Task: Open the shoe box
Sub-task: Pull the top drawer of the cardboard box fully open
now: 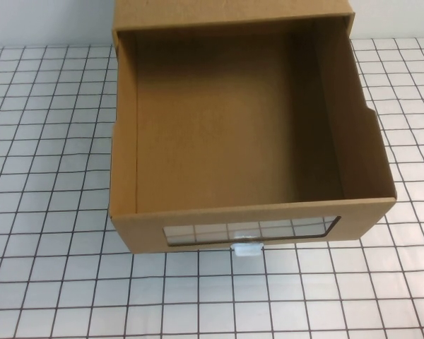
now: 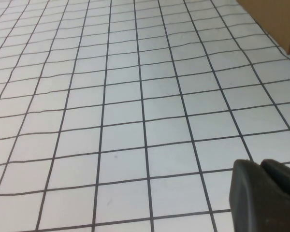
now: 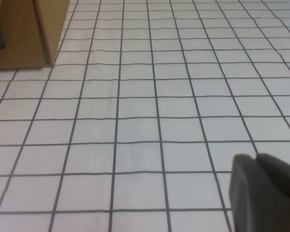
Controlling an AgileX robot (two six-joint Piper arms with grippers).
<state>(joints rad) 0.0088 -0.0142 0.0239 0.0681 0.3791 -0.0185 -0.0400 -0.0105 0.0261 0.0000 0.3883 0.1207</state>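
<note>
Lit brightly and evenly from above; shaded deepest inside the shoe box (image 1: 240, 127) toward three o'clock; blurred close-up on left fingers (image 2: 246, 193) and right fingers (image 3: 244, 193).

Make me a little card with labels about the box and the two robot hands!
shoe box: open, nothing inside
window: clear panel in the box's front wall
tab: small pale piece under the window
table: white with a dark grid
left gripper: shut, over the table, apart from the box
right gripper: shut, over the table, apart from the box
held: nothing
</note>
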